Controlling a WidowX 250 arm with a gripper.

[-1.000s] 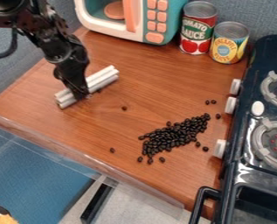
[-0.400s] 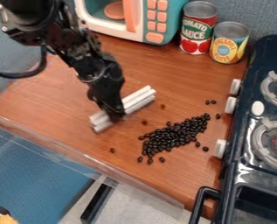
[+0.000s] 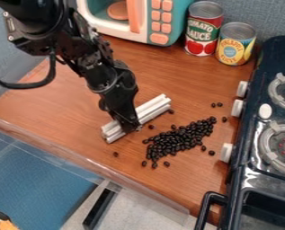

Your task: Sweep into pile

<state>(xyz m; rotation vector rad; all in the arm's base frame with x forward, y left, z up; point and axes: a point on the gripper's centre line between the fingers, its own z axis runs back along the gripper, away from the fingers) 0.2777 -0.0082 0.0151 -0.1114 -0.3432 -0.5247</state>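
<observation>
My one tool (image 3: 131,129) is pinching a bundle of white bars (image 3: 154,108) near its middle. The bundle sits at a slant on the tabletop (image 3: 66,105), near one big pile (image 3: 175,141) of dark beans. I can't count all the beans in it. One bean (image 3: 151,126) is between bundle and pile, one is just beside the bundle's far end, and one is alone to the left. Two more sit together near the stove (image 3: 247,182). I see two cans (image 3: 204,29) at the back.
</observation>
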